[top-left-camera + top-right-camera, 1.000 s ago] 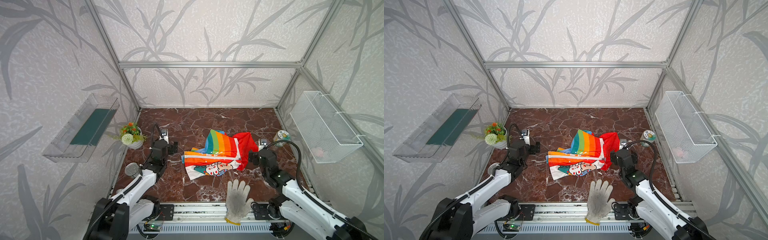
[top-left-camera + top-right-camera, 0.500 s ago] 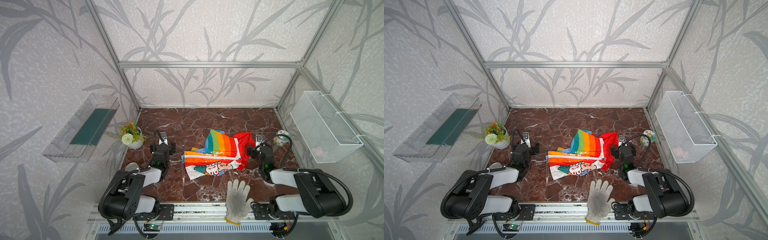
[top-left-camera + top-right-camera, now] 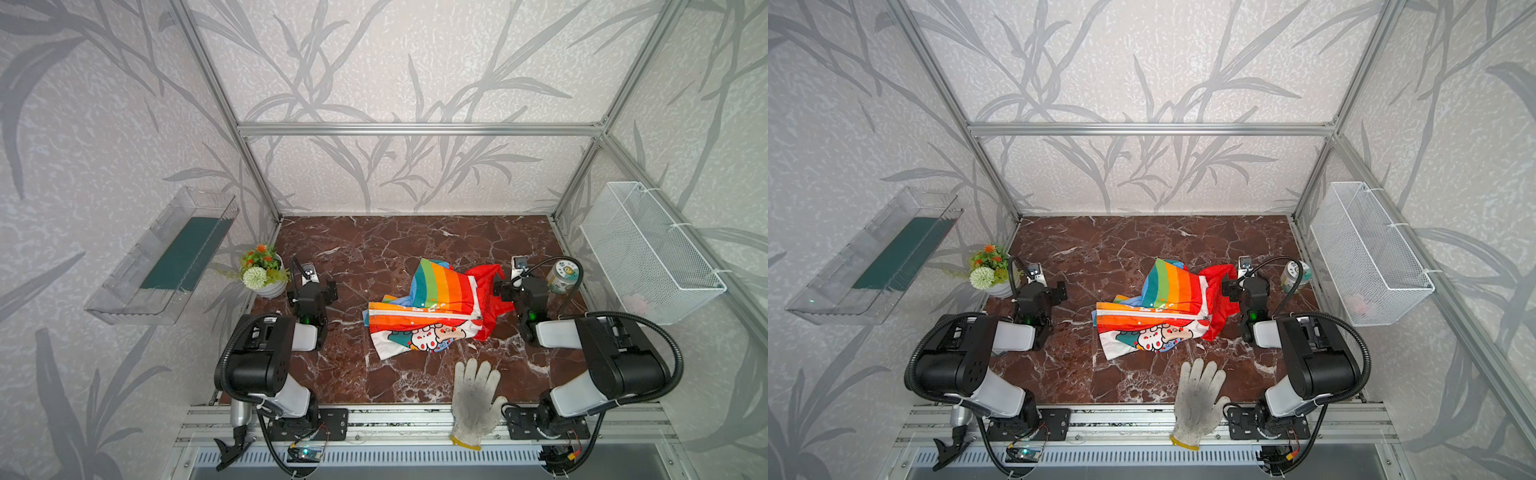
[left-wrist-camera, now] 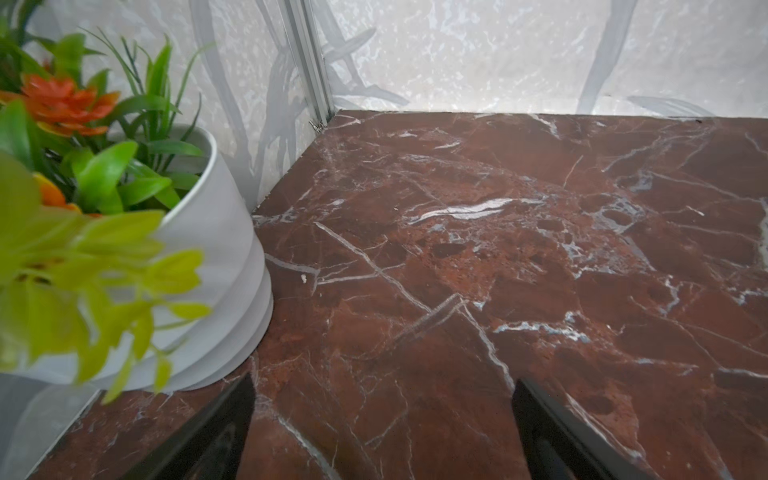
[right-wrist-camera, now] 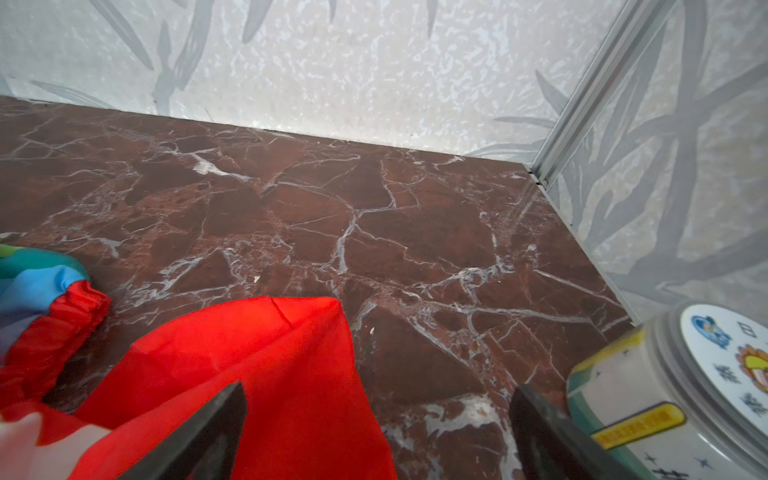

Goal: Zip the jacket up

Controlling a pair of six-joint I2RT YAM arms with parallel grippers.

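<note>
The jacket (image 3: 436, 305) (image 3: 1163, 303) lies crumpled mid-table, rainbow stripes up, its red hood to the right and white cartoon panels toward the front. Its white zipper (image 3: 424, 315) runs across the orange stripes, and a small slider shows at the hood end. My left gripper (image 3: 311, 286) (image 4: 383, 380) stands open over bare marble, well left of the jacket. My right gripper (image 3: 521, 286) (image 5: 379, 390) is open too and holds nothing. In the right wrist view one finger hangs over the red hood (image 5: 257, 374).
A white pot of artificial flowers (image 3: 264, 270) (image 4: 208, 270) stands close beside the left gripper. A printed jar (image 3: 561, 276) (image 5: 685, 395) sits just right of the right gripper. A dirty knit glove (image 3: 476, 395) lies on the front rail. A wire basket (image 3: 648, 253) and a clear shelf (image 3: 166, 257) hang on the side walls.
Both arms have folded back, their big elbow joints now raised near the front rail. The grippers stayed low and open, shifting slightly toward the back. The jacket has not moved.
</note>
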